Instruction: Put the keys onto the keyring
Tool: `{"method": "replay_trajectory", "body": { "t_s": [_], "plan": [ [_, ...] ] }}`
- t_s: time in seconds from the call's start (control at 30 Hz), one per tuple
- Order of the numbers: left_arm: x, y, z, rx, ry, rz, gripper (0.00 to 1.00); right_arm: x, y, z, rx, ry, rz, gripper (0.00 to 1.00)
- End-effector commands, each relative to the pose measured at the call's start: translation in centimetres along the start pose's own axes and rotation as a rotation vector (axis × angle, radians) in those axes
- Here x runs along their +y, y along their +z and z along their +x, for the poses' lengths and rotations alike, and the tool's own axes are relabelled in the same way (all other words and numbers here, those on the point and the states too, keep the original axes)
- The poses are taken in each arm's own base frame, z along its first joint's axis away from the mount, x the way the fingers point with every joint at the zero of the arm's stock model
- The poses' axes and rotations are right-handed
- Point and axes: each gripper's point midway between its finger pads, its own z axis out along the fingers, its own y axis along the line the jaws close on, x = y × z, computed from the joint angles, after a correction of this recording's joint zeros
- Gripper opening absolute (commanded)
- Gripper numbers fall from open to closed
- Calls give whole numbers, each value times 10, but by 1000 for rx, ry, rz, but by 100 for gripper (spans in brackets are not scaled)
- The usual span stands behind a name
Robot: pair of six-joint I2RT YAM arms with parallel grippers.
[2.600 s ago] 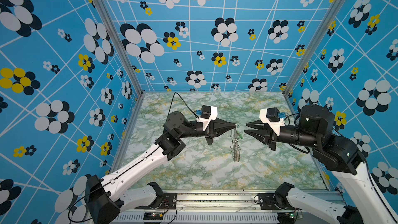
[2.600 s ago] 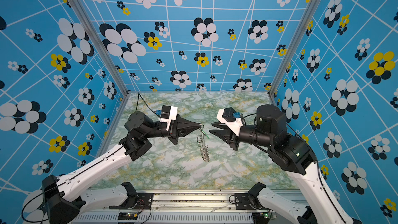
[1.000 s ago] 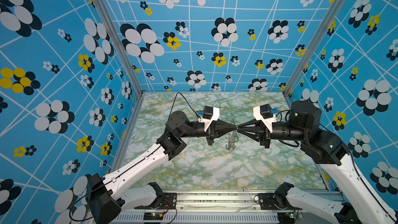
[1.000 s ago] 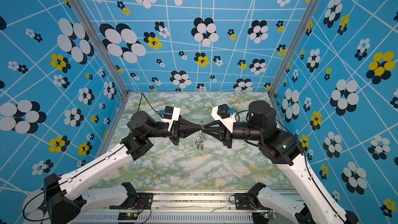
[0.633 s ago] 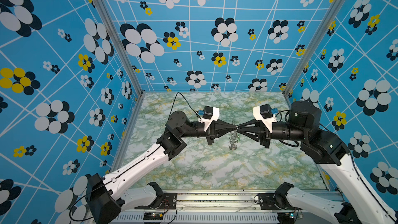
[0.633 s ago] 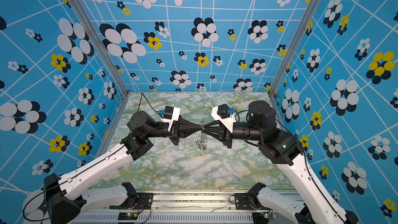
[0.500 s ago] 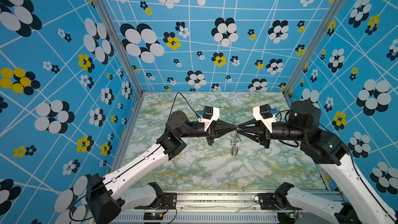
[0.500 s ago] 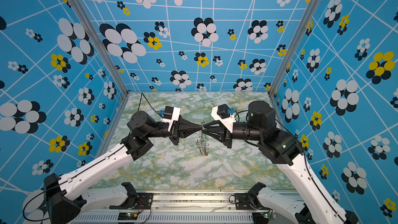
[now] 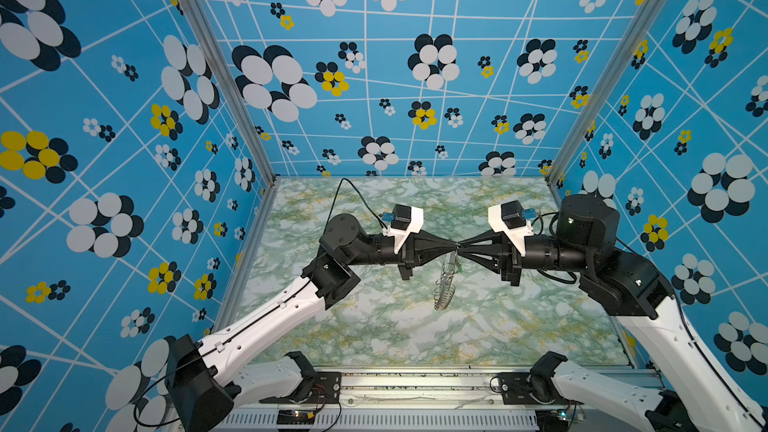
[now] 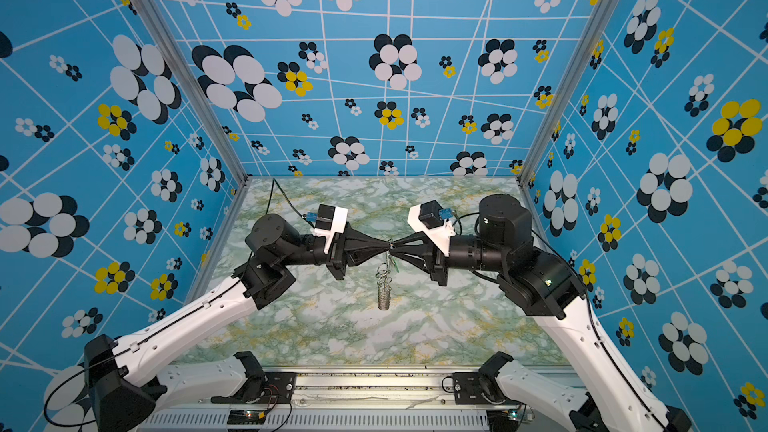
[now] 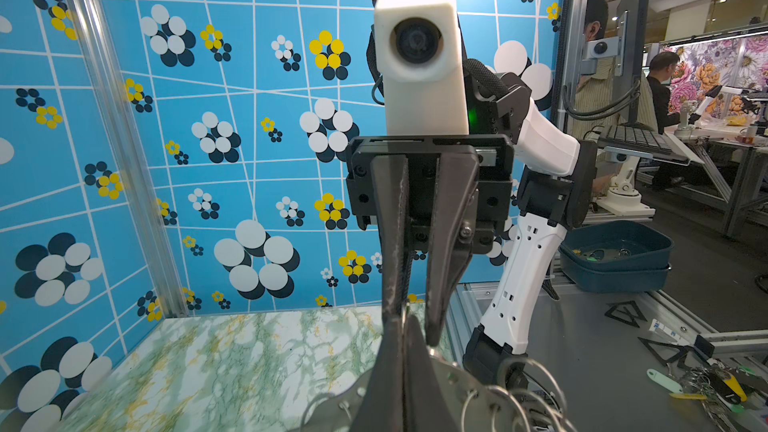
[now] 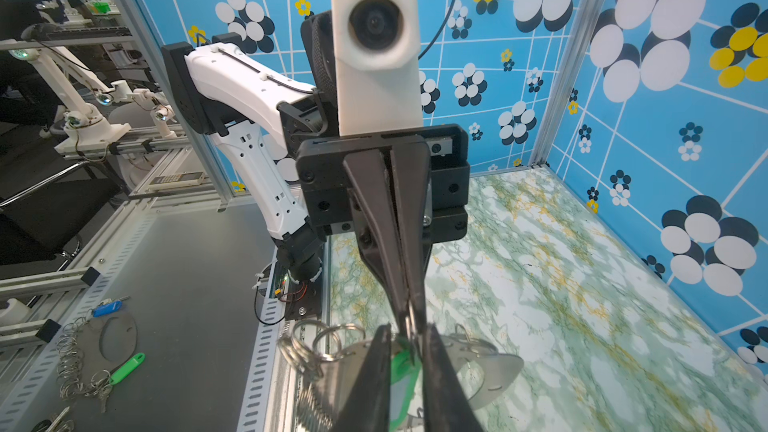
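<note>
Both grippers meet tip to tip above the middle of the marbled table in both top views. The keyring, a grey band fringed with wire loops, hangs edge-on below them. My left gripper is shut on its upper edge; the band spreads out below the fingers. My right gripper is slightly open at the light-green key, which lies against the band. Whether the key is threaded on a loop is hidden.
The marbled table is walled by blue flowered panels on three sides. Outside the cell, a grey bench holds spare loop bunches with green and blue tags and a dark blue bin.
The keyring has swung and hangs a little lower. The left jaws have closed a little tighter. Both arms have stayed in place.
</note>
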Motion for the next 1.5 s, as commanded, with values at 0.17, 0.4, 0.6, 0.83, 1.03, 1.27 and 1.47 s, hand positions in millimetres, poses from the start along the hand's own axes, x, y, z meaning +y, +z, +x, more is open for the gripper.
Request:
{"method": "replay_trajectory", "body": {
  "t_s": [0.17,0.4,0.6,0.83,1.03,1.27,1.47],
  "plan": [
    [-6,-25,-38,-181,99,-39,0,0,-20,-17,-64,-29,61,30],
    [-10,-31,-48,-256,118,-11,0,5,-21,-25,-110,-27,32,40],
    [-9,-32,-53,-273,126,-10,0,11,-18,-33,-152,-18,-20,43],
    [-9,-33,-58,-298,134,-13,0,12,-11,-32,-165,11,-46,43],
    [-9,-34,-64,-321,140,-15,0,8,-5,-29,-151,25,-45,32],
    [-2,-36,-68,-370,136,-52,0,10,-6,-28,-157,28,-51,0],
    [8,-40,-76,-475,129,-94,0,18,1,-24,-159,56,-98,0]
  ]
}}
